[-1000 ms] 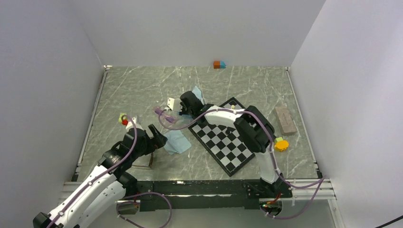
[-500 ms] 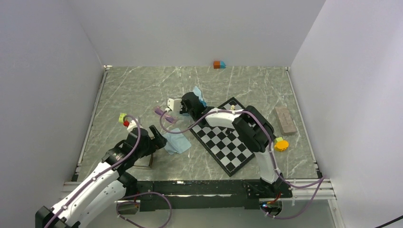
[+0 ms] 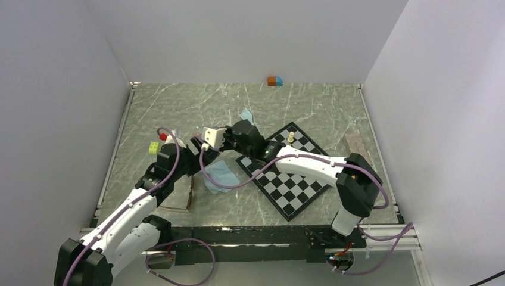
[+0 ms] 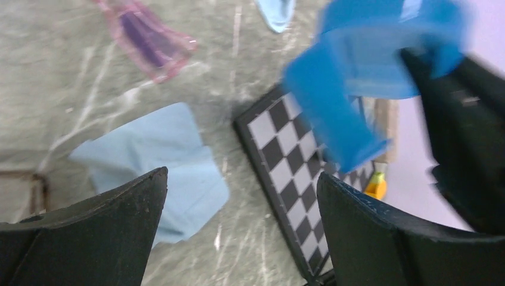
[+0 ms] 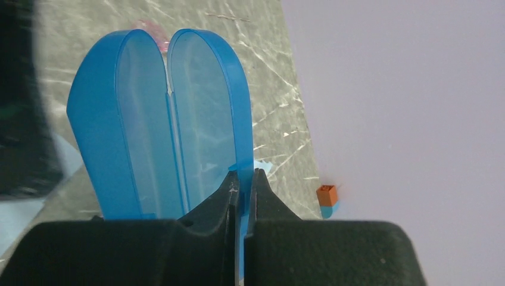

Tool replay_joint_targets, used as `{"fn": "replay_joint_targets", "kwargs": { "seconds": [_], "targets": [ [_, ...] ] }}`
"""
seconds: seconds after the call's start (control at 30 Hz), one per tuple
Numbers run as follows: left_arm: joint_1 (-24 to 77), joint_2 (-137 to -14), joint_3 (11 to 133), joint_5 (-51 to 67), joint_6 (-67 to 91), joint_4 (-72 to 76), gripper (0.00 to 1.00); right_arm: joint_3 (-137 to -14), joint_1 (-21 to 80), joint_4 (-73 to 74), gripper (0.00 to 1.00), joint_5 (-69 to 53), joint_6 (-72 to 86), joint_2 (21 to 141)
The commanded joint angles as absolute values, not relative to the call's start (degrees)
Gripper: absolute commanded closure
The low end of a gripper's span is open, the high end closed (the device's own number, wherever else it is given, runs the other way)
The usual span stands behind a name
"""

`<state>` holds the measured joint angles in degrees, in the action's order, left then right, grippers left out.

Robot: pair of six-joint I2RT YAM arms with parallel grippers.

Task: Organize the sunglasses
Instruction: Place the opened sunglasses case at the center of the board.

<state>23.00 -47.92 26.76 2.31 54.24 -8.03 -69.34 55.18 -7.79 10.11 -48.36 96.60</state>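
The right gripper [image 5: 241, 179] is clamped on the rim of one half of the blue case [image 5: 161, 119] and holds it off the table [image 3: 333, 107], hinged open with both shells spread. The left gripper [image 4: 238, 238] stands with its jaws wide apart and nothing between them, facing the case with a gap remaining. Against the earlier frames, we find that the right arm has risen and lifted the case higher, while the left arm has left the light-blue cloth [image 3: 221, 176] and advanced to the far side, so the two tools now nearly meet. We judge this to be the open case being presented for loading or for a steadying grip. No sunglasses are stowed yet. The purple sunglasses [image 4: 149, 39] lie on the table just beyond the left gripper, close to the case. The brown-framed pair [image 3: 190, 199] lies on the near side beside the left arm, apart from the case. The chessboard [image 3: 292, 185] has not shifted.
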Motion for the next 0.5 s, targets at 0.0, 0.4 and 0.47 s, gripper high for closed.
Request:
{"fn": "replay_joint_targets", "kwargs": {
  "seconds": [0.0,0.4,0.47],
  "targets": [
    [22.7,-48.1,29.1,10.5,54.9,3.9,0.01,-68.1,57.0,-6.4,0.96,12.5,-47.3,96.0],
    [22.7,-44.4,28.4,3.8,56.9,-1.2,0.01,-69.0,61.6,-5.0,0.96,15.7,-43.4,93.0],
    [22.7,-46.0,29.7,4.0,56.4,-3.0,0.01,-68.9,62.4,-5.1,0.97,15.6,-42.3,91.8]
  ]
}}
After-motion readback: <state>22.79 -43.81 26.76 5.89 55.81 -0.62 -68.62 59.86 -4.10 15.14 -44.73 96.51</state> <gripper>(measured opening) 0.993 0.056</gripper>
